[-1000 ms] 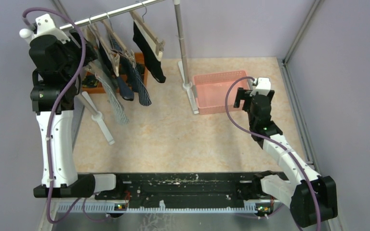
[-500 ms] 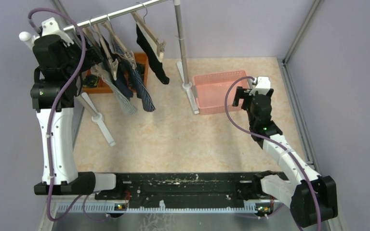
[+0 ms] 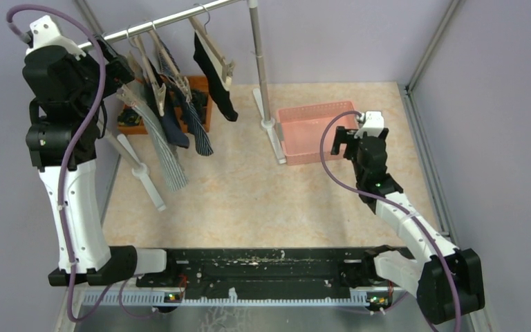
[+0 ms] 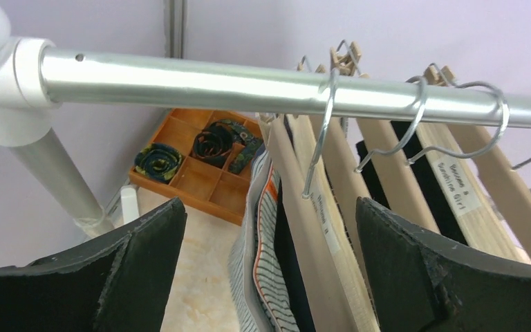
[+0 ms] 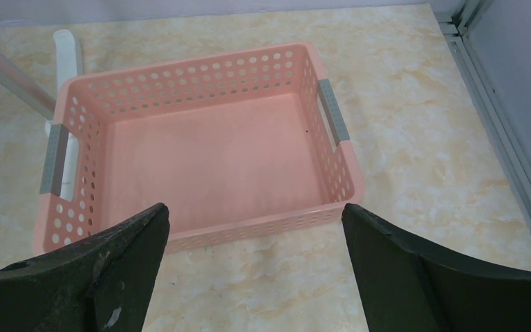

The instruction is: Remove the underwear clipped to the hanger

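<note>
Left fingers (image 4: 131, 270) lifted apart; four underwear (image 3: 168, 153) pieces hang clipped.

Bright, even, diffuse light fills every view; shadows on the tabletop (image 3: 263, 194) are faint and soft. White glare streaks the metal rail (image 4: 214, 83). Close to the lens, the left tool (image 4: 269, 235) looks dark and slightly soft.

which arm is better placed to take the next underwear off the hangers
Left. The left end effector is open at the rail, facing the clipped underwear. The right end effector hovers over the pink basket, far from the hangers.
</note>
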Robot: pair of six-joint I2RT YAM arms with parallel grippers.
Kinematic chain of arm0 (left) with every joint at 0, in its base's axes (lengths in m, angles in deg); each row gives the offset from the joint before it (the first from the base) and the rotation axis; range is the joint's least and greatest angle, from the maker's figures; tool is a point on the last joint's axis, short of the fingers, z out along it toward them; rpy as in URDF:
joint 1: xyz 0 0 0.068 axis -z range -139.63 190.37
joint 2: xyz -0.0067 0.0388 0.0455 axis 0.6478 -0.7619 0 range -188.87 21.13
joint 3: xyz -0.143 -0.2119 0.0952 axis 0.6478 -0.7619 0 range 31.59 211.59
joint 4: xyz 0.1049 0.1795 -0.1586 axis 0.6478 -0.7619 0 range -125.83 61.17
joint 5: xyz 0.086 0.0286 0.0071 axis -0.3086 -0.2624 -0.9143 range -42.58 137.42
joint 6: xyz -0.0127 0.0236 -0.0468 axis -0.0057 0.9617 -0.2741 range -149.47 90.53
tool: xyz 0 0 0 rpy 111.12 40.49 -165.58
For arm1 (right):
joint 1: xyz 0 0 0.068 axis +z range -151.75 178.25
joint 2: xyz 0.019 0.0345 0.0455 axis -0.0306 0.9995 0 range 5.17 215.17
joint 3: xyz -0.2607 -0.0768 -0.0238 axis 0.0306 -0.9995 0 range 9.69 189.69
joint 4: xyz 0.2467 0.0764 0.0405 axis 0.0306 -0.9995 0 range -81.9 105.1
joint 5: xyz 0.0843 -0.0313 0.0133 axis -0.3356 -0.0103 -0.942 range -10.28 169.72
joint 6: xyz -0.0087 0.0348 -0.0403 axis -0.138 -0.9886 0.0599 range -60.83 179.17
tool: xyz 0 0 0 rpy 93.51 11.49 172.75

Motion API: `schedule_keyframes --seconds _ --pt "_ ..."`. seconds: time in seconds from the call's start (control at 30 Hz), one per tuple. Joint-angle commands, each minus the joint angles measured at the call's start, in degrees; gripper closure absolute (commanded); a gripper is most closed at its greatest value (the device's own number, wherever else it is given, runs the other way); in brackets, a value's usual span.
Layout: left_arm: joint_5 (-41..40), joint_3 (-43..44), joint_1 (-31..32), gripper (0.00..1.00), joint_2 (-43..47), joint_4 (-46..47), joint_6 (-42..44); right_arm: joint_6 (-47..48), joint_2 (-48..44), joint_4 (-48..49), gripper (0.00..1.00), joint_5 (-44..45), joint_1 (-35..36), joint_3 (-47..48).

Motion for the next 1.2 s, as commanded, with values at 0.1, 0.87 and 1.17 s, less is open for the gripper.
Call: schedule_keyframes --seconds 0.1,0.87,1.17 --pt "-5.35 -7.75 -0.1 0.05 0.97 3.81 3.51 0.19 -0.63 3.16 0.05 -0.52 0.83 -0.21" --pt "-11.47 -28.57 -0.72 0.0 4.53 32.02 6.2 1.79 -0.42 4.13 0.04 -1.35 2.72 -0.69" --pt "-14.83 -25.54 -1.12 0.0 2.95 36.02 10.26 2.78 0.12 3.43 0.04 -0.93 3.25 -0.45"
